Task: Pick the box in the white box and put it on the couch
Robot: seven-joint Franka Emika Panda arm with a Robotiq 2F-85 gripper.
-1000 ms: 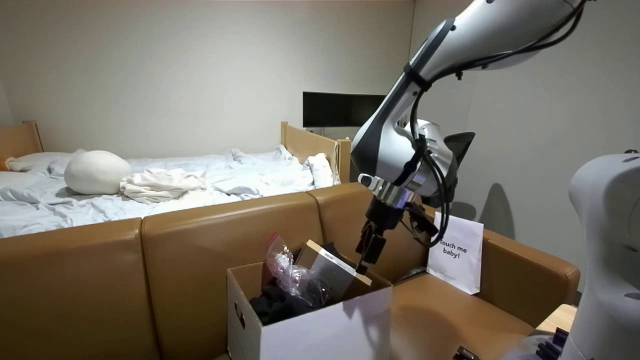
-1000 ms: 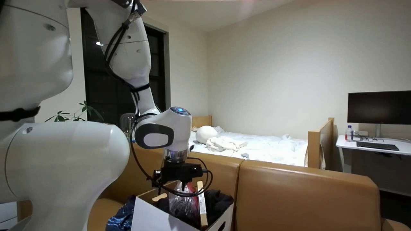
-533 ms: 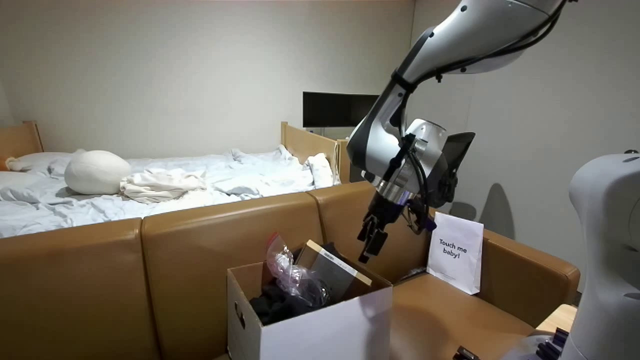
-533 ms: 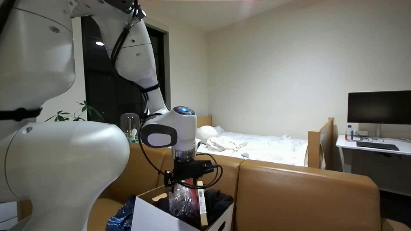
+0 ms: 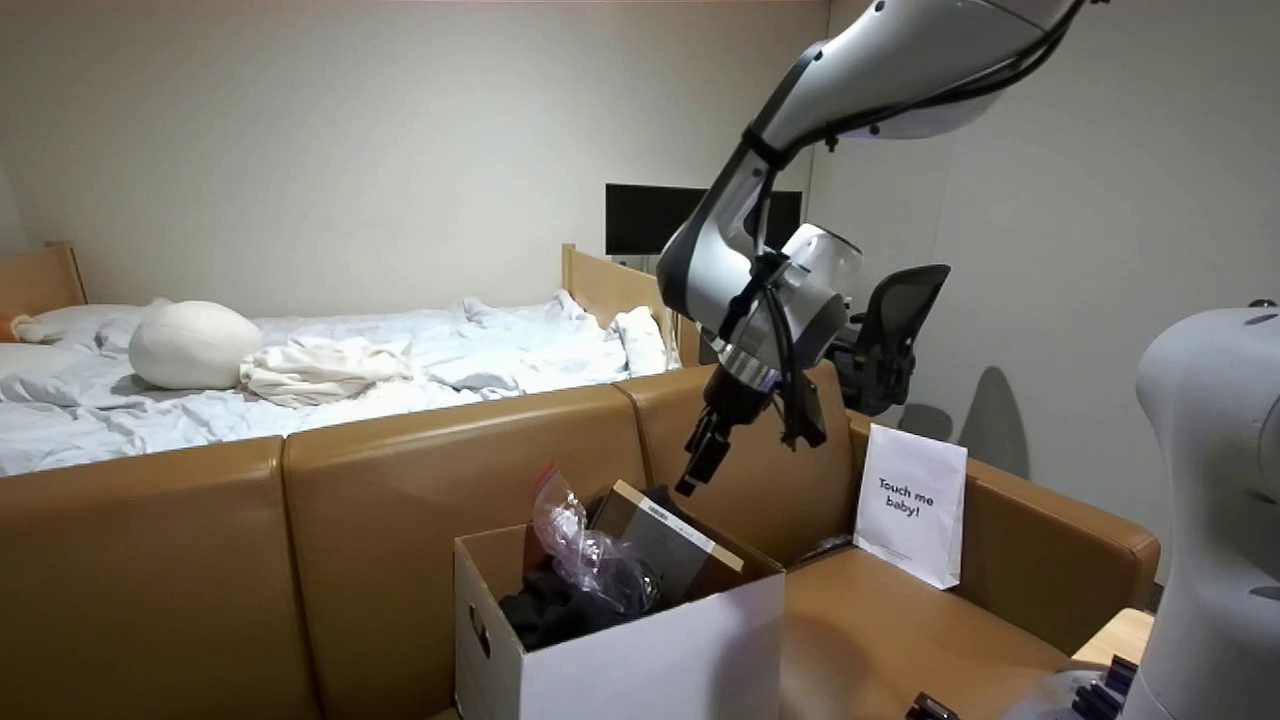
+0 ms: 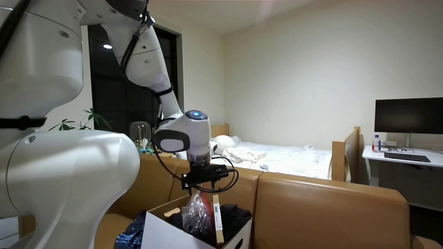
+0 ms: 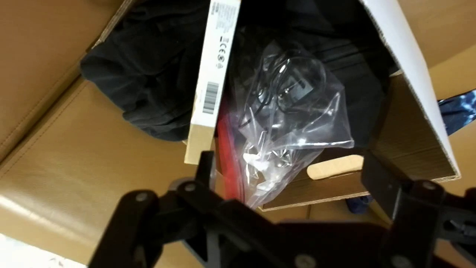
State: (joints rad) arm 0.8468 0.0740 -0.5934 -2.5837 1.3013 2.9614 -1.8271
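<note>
My gripper (image 7: 287, 163) hangs above the large white cardboard carton (image 5: 650, 665), its fingers spread wide and holding nothing; the small flat box with whitish printed sides and a brownish face (image 7: 212, 72) is inside that carton, propped aslant with one end poking up past the rim. The first danger I see is aim: in the wrist view the crumpled clear plastic bag with a red zip strip (image 7: 286, 126) lies in line with the gap between my fingers, while the box sits off beside one of them. If I came straight down, I would probably gather up bag instead of box, or press that finger onto the box's end and drive it deeper. Even with the gap shifted to straddle the narrow barcoded side, a fold of slick film could get caught against the box's face, so that it slips or drags the bag along. The rumpled black cloth (image 7: 145, 74) on the box's other side may give way and let it tip as I squeeze. A crooked lift might also catch the carton's wall and nudge the whole carton. Later, on the long tan-brown leather couch (image 5: 900, 615), a careless swing or release could topple the upright white paper sign (image 5: 910, 505) reading "Touch me baby!" at the seat's end.
</note>
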